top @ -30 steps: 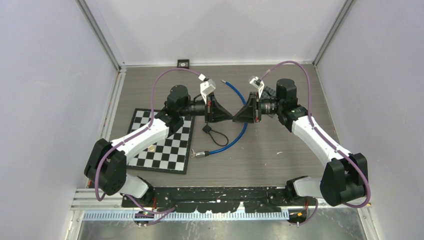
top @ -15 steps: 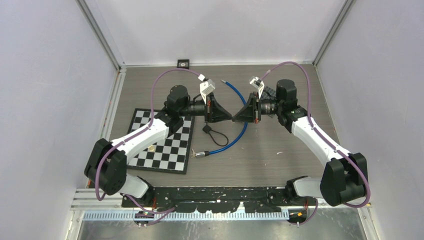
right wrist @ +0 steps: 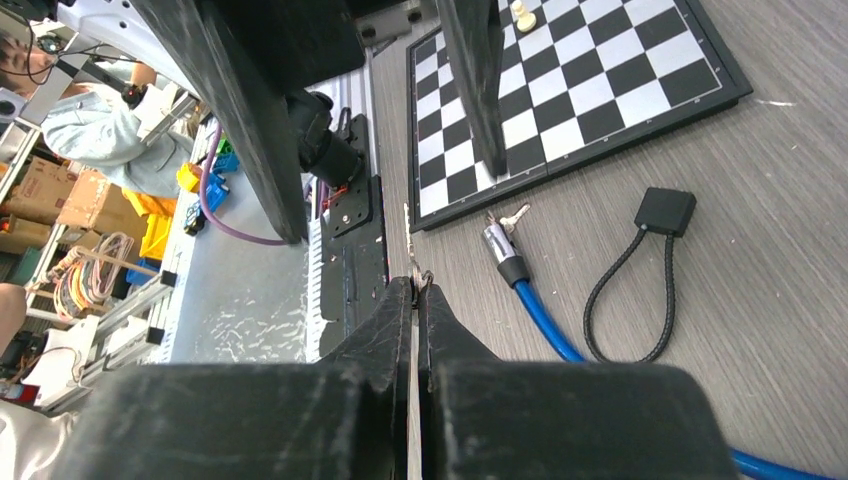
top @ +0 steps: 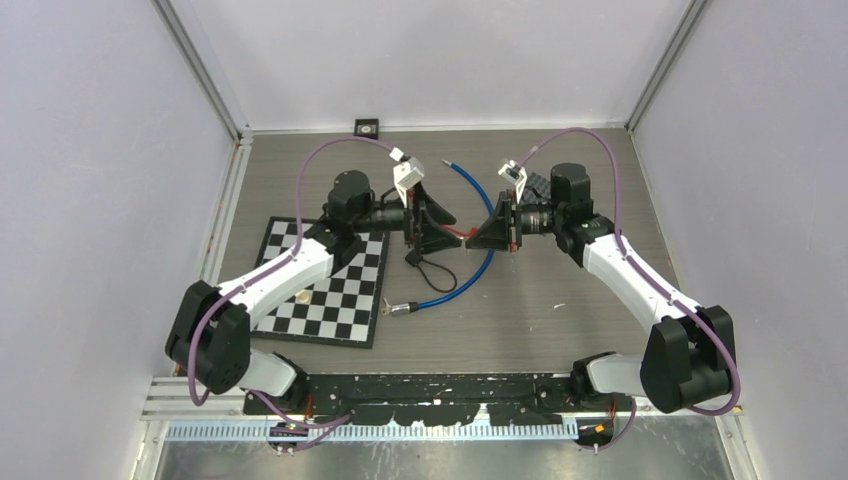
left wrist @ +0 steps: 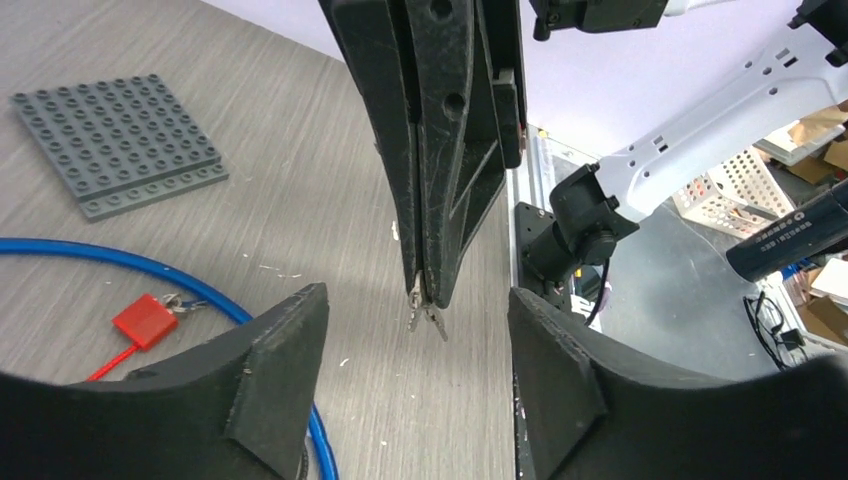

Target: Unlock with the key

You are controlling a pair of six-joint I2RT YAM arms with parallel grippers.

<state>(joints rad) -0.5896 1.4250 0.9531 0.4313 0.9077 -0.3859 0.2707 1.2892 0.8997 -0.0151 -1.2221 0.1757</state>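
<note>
Right claw (left wrist: 425, 298): closed, small silver metal key (left wrist: 428, 322) pinched at its tip.
Left claw (top: 449, 232): open, just opposite, not touching.

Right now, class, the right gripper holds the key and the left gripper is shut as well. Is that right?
No. The left gripper is open, its fingers apart, as the left wrist view shows. The right gripper does hold the key.

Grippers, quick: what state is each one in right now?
Left gripper: open, fingers apart, holding nothing.
Right gripper: closed, pinching the key at its tips.
</note>
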